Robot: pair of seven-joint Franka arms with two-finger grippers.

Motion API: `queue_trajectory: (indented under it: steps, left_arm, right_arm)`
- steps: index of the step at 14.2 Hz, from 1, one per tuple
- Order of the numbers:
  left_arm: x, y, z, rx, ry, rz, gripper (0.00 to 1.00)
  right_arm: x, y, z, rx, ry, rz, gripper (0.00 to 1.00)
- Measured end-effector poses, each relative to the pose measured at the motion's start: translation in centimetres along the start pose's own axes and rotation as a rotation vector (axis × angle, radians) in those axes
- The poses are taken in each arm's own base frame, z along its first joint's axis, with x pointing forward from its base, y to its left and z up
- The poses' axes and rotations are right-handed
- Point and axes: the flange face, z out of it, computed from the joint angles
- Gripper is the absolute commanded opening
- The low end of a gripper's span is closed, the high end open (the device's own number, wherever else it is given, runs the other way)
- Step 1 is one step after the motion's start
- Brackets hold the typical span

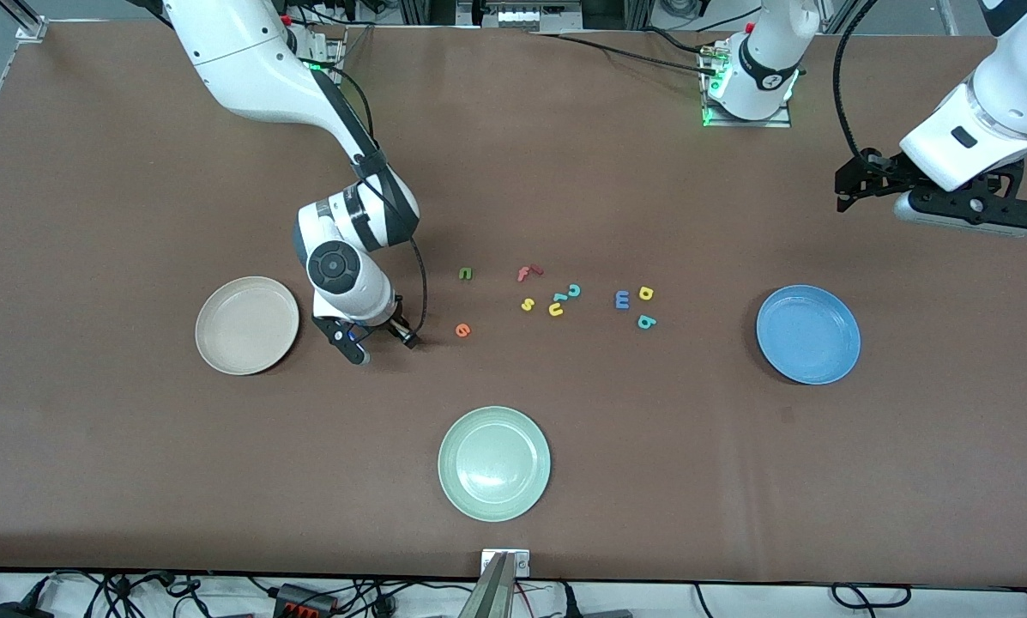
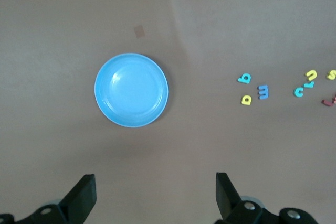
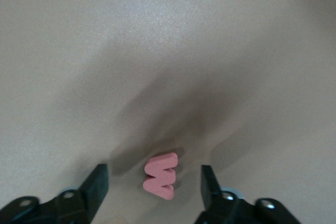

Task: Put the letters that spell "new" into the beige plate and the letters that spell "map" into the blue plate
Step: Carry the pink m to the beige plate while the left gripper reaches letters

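My right gripper [image 1: 382,343] is low at the table between the beige plate [image 1: 208,330] and the orange e [image 1: 462,330]. Its open fingers straddle the pink w [image 3: 161,176], which lies flat with a gap on each side; the hand hides it in the front view. The green n [image 1: 465,274] lies farther from the camera than the e. The blue m [image 1: 622,299], yellow p [image 1: 646,293] and teal a [image 1: 646,323] sit grouped toward the blue plate [image 1: 808,335]. My left gripper [image 1: 852,184] is moving high over the table's left-arm end, open and empty [image 2: 155,179].
A red f [image 1: 528,273], yellow s [image 1: 528,304], yellow u [image 1: 556,308] and teal c [image 1: 573,290] lie clustered mid-table. A mint-green plate [image 1: 494,463] sits nearer the front camera. All three plates hold nothing.
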Motion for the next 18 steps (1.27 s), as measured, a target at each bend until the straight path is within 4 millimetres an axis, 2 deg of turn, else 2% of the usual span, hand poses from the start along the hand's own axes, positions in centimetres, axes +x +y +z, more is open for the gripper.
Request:
queue_trajectory:
  steps: [2,4,5,7,9,10,13,16,18]
  left_arm:
    - [0.6,0.5,2.3,-0.007,-0.070,0.013,1.00]
    - [1.7,1.8,5.1,-0.014,-0.136,0.032,1.00]
    - [2.3,2.5,6.4,-0.014,-0.156,0.022,1.00]
    - [3.5,4.6,8.4,-0.010,-0.170,-0.047,1.00]
    - [4.5,8.4,10.6,0.007,-0.175,-0.167,1.00]
    - [5.1,10.8,12.4,0.017,-0.180,-0.228,1.00]
    - [7.5,16.5,19.8,0.010,-0.158,-0.259,1.00]
    - [8.9,20.1,25.7,-0.021,-0.110,-0.222,0.99]
    - [8.8,22.1,28.7,-0.041,-0.073,-0.196,0.82]
  right_arm:
    - [-0.1,0.0,0.3,0.002,0.001,-0.001,0.66]
    - [-0.2,-0.1,0.5,0.005,0.003,-0.003,0.45]
    - [-0.2,-0.1,0.5,0.006,0.003,-0.003,0.31]
    - [-0.1,-0.4,0.2,0.016,0.007,-0.004,0.11]
    - [0.1,-0.5,0.0,0.021,0.009,-0.015,0.07]
    - [0.3,-0.5,-0.1,0.021,0.011,-0.029,0.07]
    - [1.6,-0.4,-0.8,0.008,0.008,-0.072,0.08]
    - [5.3,0.5,-3.7,-0.051,-0.019,-0.129,0.10]
    - [8.7,2.5,-5.6,-0.103,-0.042,-0.185,0.12]
